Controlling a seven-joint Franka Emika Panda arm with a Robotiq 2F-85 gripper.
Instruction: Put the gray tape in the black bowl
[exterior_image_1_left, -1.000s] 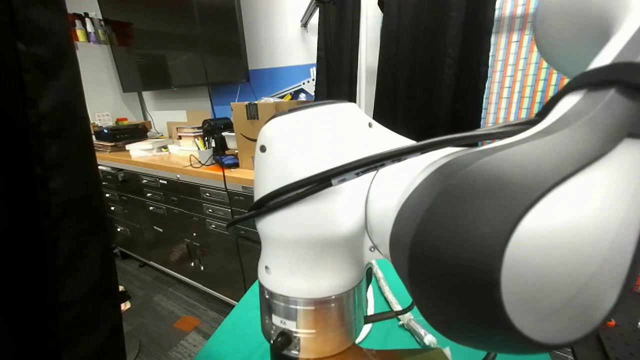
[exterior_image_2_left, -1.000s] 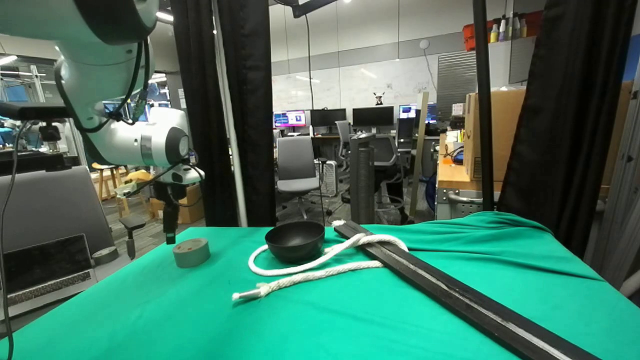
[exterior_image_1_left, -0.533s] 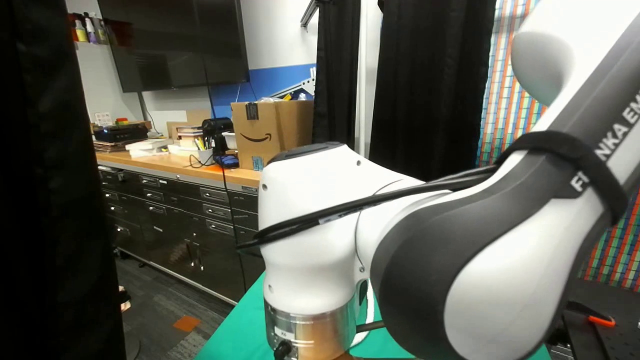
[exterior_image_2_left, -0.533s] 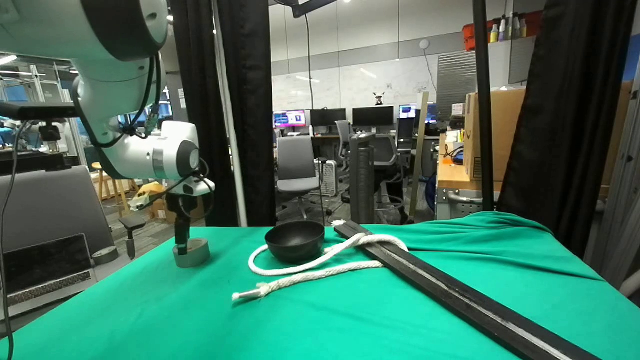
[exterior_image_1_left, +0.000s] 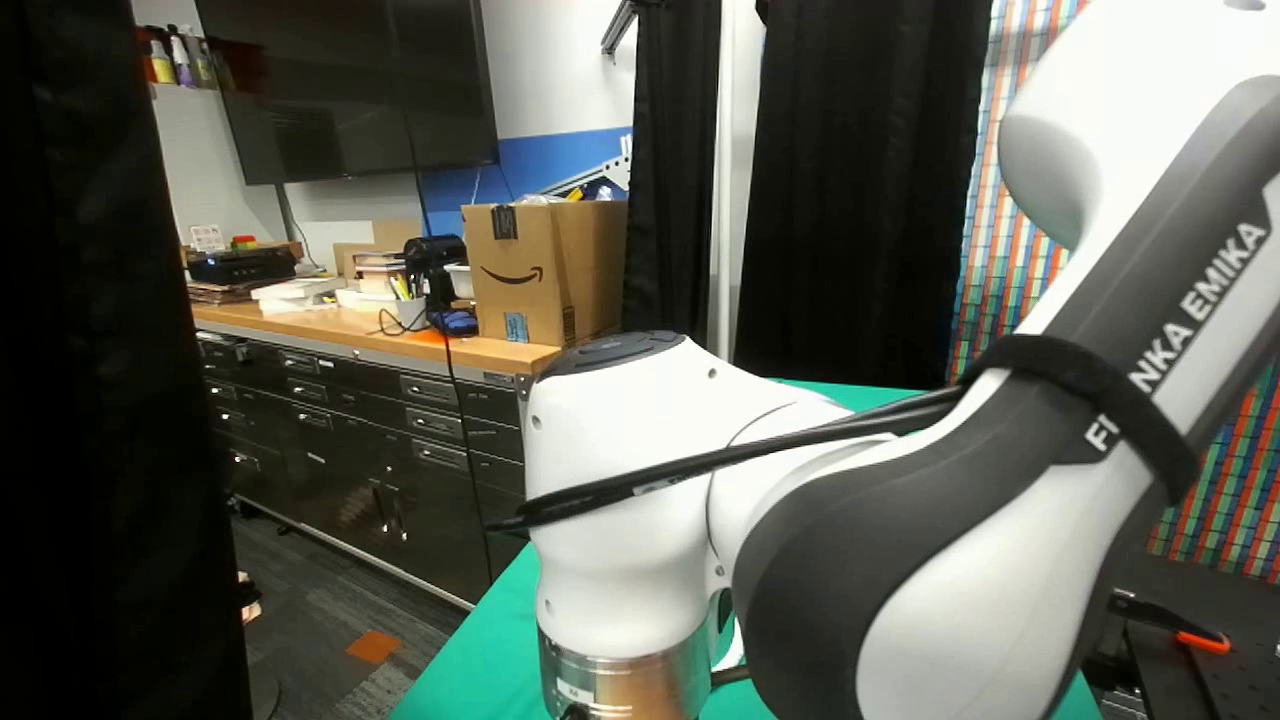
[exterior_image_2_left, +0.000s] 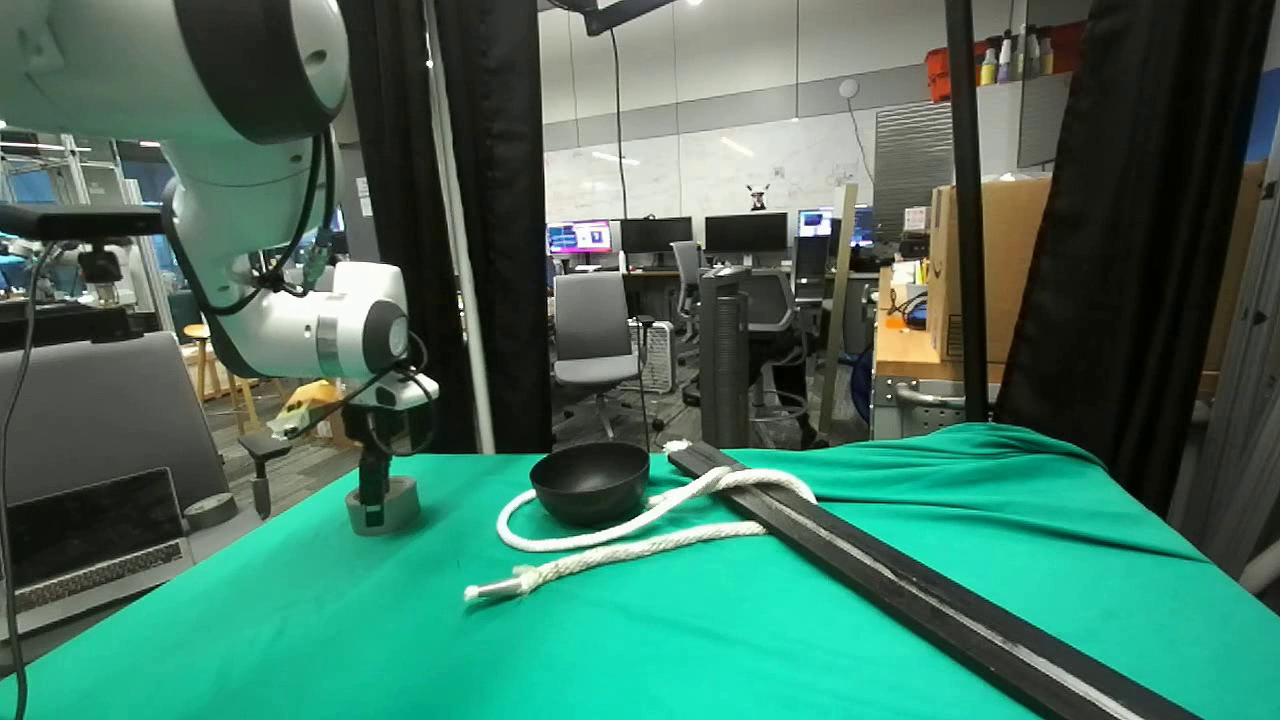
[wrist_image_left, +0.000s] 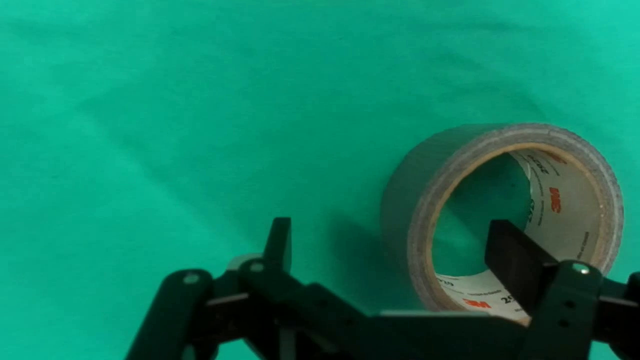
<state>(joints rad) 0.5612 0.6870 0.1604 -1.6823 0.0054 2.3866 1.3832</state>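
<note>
Gripper (wrist_image_left: 390, 225) spread wide, holding nothing: one finger overlies the hollow of the gray tape (wrist_image_left: 406, 200), the other outside.

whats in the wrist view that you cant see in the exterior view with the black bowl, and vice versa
Only the wrist view shows the red 3M lettering legibly inside the gray tape, and the gripper with both fingers spread apart, one over the roll's open centre and one outside the roll.

Only the exterior view shows the black bowl, the white rope, the long black stick and a laptop.

Both show the gray tape on the green cloth with the gripper at it; contact is not clear.
</note>
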